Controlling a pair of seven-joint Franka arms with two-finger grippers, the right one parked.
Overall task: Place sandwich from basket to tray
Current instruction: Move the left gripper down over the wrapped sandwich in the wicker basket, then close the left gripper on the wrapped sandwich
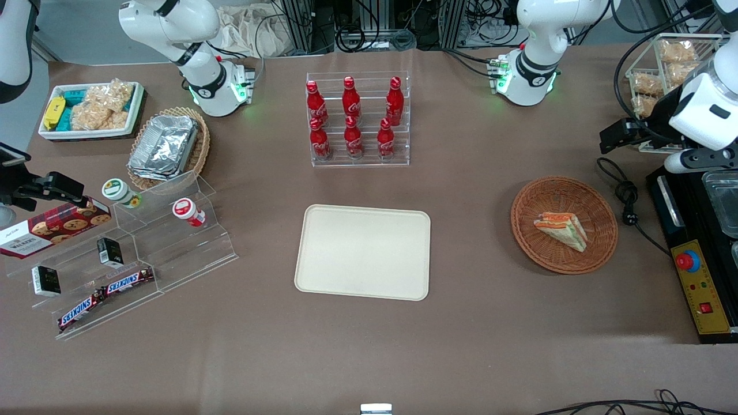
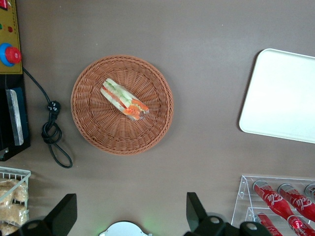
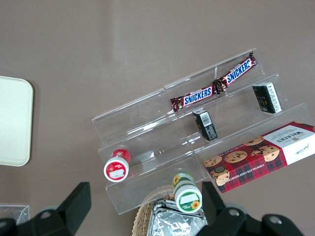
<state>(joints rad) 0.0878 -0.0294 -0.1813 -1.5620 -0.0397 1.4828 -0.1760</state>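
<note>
Front view, tray [image 1: 363, 252] flat on table [image 1: 461, 346], nothing on it, basket [image 1: 599, 230] toward the working arm's end, sandwich [image 1: 561, 230] lying inside it, gripper [image 2: 129, 216] held high above the table beside the basket, fingers [image 2: 63, 212] spread wide, grasping nothing.

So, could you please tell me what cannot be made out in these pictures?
Tool, open, above the table beside the basket: left wrist view's edge cuts off all but its fingertips.
Tray: cut off by the same view's edge.
Sandwich: what the filling is, too small in both views.
</note>
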